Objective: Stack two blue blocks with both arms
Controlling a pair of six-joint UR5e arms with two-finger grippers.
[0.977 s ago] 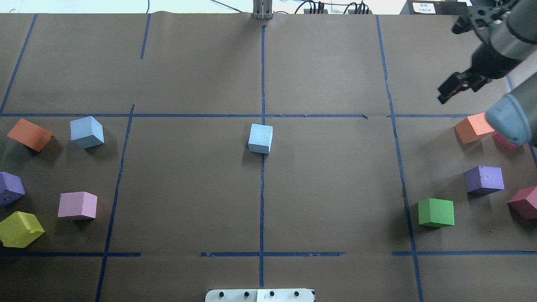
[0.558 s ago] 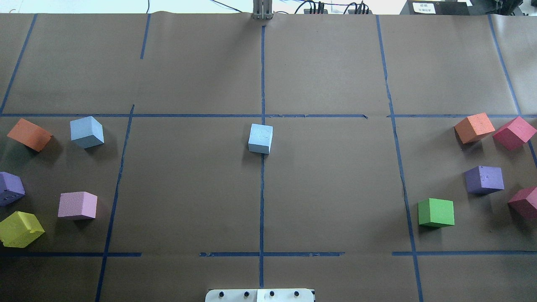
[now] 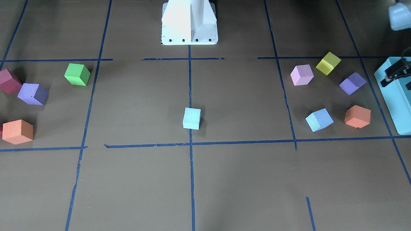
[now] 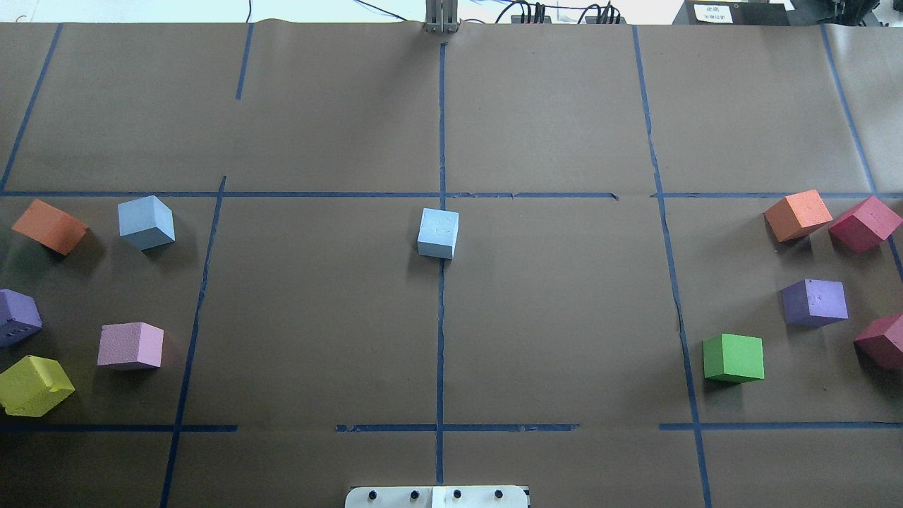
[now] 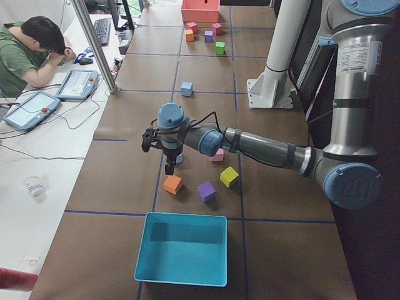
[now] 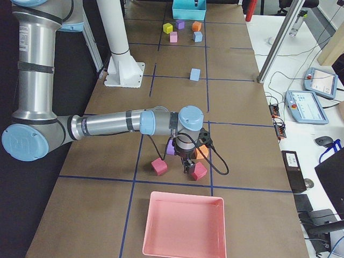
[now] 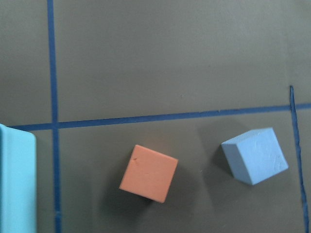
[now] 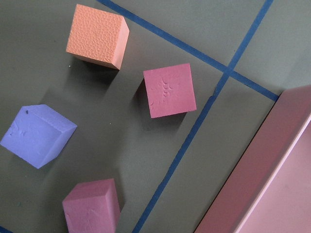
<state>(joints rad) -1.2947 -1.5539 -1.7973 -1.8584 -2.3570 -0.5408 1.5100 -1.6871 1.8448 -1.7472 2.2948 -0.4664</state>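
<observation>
Left hand and right hand, both wide open; left should square to the turned blue block, lower right.

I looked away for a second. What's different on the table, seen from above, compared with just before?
The right arm is gone from the overhead view. A second ago it reached in at the right edge over the orange block, half hiding the red block beside it, which now shows fully. No block was picked up or moved. The centre blue block and the left blue block, like the rest, lie where they were.
</observation>
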